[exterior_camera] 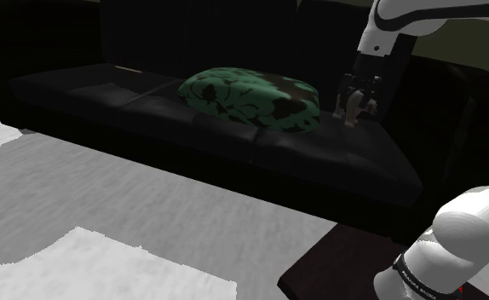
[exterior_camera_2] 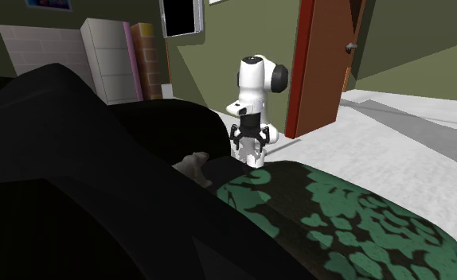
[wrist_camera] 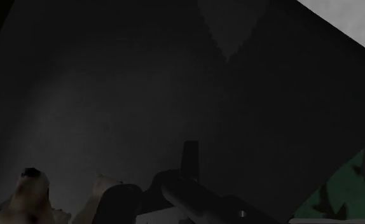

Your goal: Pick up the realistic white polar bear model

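Observation:
The pale polar bear model (exterior_camera: 353, 111) stands on the black sofa seat (exterior_camera: 234, 128), close to the sofa's arm at the shoulder view's right. My black gripper (exterior_camera: 362, 89) hangs just above it, open, fingers spread and holding nothing. In the second exterior view the bear (exterior_camera_2: 191, 165) is a small pale shape on the dark seat, and the gripper (exterior_camera_2: 248, 148) sits beyond it, toward the white arm. In the wrist view the bear (wrist_camera: 25, 198), with its black nose, lies outside one finger (wrist_camera: 121, 202), not between the two.
A green cushion with dark blotches (exterior_camera: 251, 95) lies on the seat beside the bear, also seen large in the second exterior view (exterior_camera_2: 354, 223). The sofa back (exterior_camera: 192, 34) rises behind. Grey floor (exterior_camera: 106, 222) lies in front; a red-brown door (exterior_camera_2: 326, 64) stands behind the robot.

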Controlling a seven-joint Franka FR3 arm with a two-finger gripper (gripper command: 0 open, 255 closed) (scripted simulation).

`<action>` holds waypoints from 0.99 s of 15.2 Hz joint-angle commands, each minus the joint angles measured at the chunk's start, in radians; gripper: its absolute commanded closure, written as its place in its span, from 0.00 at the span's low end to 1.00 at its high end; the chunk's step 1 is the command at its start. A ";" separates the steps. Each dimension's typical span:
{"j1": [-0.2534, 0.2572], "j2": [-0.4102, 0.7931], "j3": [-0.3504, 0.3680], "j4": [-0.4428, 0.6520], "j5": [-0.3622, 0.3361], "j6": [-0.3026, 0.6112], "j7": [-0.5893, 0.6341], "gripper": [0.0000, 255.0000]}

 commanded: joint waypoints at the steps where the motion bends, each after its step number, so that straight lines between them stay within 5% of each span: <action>1: -0.025 0.039 -0.020 0.038 -0.012 0.004 0.019 0.00; 15: -0.169 0.324 -0.165 0.413 -0.046 -0.058 0.119 0.00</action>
